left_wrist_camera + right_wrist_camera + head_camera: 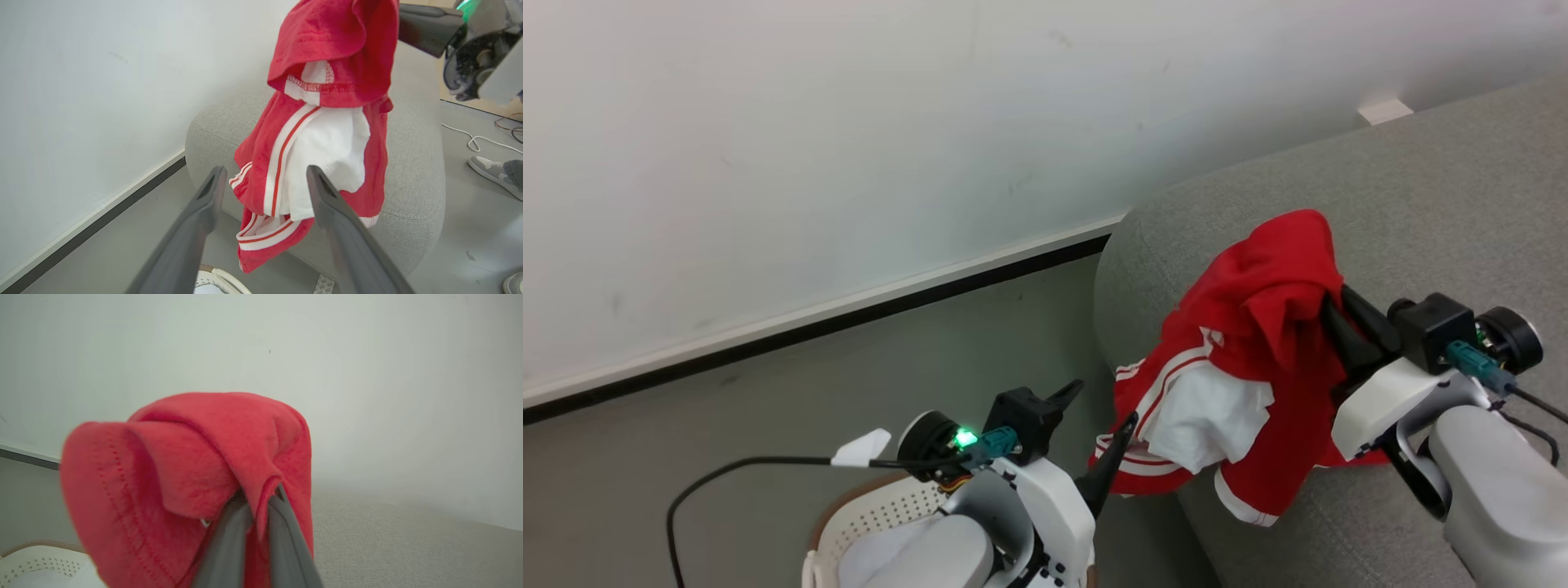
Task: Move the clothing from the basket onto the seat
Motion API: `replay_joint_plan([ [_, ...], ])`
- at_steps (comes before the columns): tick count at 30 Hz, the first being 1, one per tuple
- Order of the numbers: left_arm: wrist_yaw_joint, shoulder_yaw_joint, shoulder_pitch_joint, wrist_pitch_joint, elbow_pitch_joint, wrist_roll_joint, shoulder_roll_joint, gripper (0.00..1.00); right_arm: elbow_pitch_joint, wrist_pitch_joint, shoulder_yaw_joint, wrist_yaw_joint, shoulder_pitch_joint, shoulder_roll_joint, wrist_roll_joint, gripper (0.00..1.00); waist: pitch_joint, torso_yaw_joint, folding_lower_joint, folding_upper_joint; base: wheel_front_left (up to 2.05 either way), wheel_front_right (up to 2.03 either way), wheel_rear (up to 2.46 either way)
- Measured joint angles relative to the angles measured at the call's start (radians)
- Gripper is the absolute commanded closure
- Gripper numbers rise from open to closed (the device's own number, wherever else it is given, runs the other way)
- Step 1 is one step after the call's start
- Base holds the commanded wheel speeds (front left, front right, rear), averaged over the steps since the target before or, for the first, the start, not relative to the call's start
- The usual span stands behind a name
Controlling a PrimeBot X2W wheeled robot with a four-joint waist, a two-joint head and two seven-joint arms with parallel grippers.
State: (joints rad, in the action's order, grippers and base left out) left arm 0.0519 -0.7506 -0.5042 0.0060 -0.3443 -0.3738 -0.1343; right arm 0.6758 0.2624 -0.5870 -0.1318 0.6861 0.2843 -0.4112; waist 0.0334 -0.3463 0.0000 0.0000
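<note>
Dark fingers of my right gripper (261,496) are pinching a fold of the clothing (184,457), the jaws nearly together with red fabric squeezed between them. From that grip the garment is hanging in a bunch, red on top, with a white panel and striped cuffs drooping below. It is dangling over the rounded end of the seat (1421,204), its lowest hem trailing past the seat's edge toward the floor (931,351). Whether the fabric is touching the upholstery I cannot tell. My left gripper (264,171) is standing spread wide and holding nothing, its fingers pointing at the hanging white panel from near it. Below my left arm the basket (874,510) is sitting on the floor beside the seat, with a pale pad (53,580) lying inside. A grey shoe (490,171) is resting on the floor past the seat.
</note>
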Motion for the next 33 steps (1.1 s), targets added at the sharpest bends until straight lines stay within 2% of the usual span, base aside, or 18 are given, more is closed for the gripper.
replay_joint_plan([
  [9,-0.029,-0.035,-0.059,0.001,0.001,0.014,0.007,0.00,-0.029,0.000,0.104,0.000,0.122,0.082,-0.001,1.00,0.115,0.043,0.0001,0.0000,0.00,0.00,0.00],
  [19,-0.045,-0.045,-0.146,-0.020,0.014,0.039,0.017,0.00,0.070,-0.040,0.265,0.000,0.407,0.280,0.008,1.00,0.259,0.141,0.0002,0.0000,0.00,0.00,0.00],
  [23,-0.052,-0.045,-0.175,-0.026,0.033,0.044,0.016,0.00,0.135,-0.067,0.338,0.000,0.490,0.337,0.055,1.00,0.323,0.174,0.0002,0.0000,0.00,0.00,0.00],
  [28,-0.056,-0.044,-0.202,-0.033,0.044,0.048,0.010,0.00,0.259,-0.074,0.452,0.000,0.533,0.378,0.119,1.00,0.393,0.214,0.0002,0.0000,0.00,0.00,0.00],
  [30,-0.054,-0.041,-0.207,-0.038,0.043,0.048,0.009,0.00,0.311,-0.061,0.488,0.000,0.529,0.371,0.143,1.00,0.412,0.230,0.0002,0.0000,0.00,0.00,0.00],
  [33,-0.051,-0.039,-0.207,-0.050,0.033,0.046,0.006,0.00,0.391,-0.036,0.542,0.000,0.487,0.325,0.180,1.00,0.428,0.249,0.0002,0.0000,0.00,0.00,0.00],
])
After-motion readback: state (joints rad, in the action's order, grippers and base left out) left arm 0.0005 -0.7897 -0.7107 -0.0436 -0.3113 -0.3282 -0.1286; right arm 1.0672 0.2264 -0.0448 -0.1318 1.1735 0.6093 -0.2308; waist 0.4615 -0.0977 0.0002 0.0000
